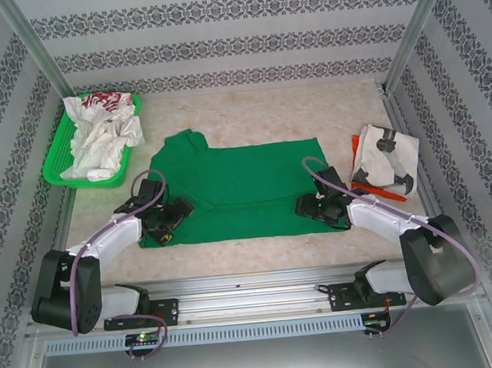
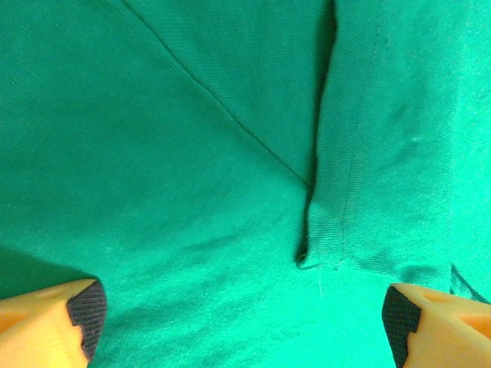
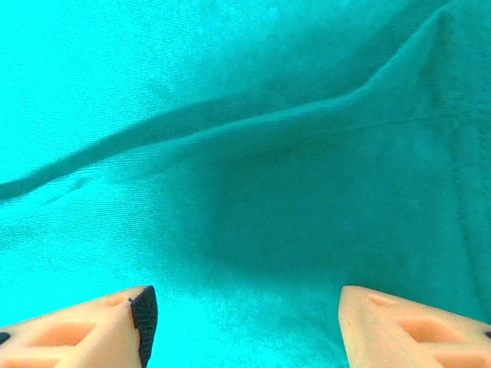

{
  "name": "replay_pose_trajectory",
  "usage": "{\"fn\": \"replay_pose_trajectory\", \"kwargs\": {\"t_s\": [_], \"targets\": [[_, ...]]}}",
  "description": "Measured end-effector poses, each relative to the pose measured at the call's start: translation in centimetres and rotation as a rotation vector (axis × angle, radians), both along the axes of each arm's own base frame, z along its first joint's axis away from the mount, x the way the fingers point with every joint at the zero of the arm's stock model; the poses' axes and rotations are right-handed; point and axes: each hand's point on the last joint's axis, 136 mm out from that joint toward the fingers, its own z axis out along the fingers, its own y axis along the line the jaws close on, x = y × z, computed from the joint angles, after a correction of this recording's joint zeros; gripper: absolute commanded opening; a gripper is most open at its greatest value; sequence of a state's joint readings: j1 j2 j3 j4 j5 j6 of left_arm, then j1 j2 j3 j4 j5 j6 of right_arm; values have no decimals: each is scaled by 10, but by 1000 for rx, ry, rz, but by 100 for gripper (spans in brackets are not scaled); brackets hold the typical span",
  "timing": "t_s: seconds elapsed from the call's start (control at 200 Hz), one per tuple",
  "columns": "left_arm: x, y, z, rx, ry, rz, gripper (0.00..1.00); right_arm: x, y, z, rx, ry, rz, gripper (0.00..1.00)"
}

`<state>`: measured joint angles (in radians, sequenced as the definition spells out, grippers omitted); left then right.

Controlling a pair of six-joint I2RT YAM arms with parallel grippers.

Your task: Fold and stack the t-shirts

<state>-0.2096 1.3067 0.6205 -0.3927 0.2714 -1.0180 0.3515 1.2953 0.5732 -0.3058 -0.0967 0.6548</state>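
The green t-shirt (image 1: pixel 238 189) lies spread across the middle of the worktop (image 1: pixel 249 115), and with the left hand (image 1: pixel 165 218) and right hand (image 1: pixel 318 209) both gaping empty over its near corners, I'd worry one pinches only the top layer and the fold drags crooked.

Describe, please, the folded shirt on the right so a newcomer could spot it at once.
On the table, look to the right edge, past the spread green shirt. The folded shirt lies there on top of an orange-red one: a flat white packet with dark print, unlike the crumpled white shirts in the basket at far left.
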Motion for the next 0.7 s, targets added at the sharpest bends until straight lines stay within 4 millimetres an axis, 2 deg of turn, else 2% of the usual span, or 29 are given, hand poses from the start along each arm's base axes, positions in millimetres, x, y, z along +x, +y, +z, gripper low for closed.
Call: {"fn": "replay_pose_trajectory", "kwargs": {"t_s": [0.08,0.175,0.235,0.34,0.445,0.555,0.699], "targets": [[9,0,6,13,10,0,94,5,2,7,-1,-14,5,64],[37,-3,24,20,-36,-7,94,21,8,24,5,-72,16,63],[63,-6,38,24,-72,-16,94,33,10,36,2,-119,18,63],[122,-7,68,47,-154,-22,91,63,15,60,-11,-203,23,64],[170,0,88,82,-207,-9,77,95,14,79,-21,-269,10,64],[207,15,92,142,-202,19,68,125,6,90,-29,-315,-19,64],[242,40,78,249,-147,45,55,147,-2,92,-35,-331,-46,64]]}}
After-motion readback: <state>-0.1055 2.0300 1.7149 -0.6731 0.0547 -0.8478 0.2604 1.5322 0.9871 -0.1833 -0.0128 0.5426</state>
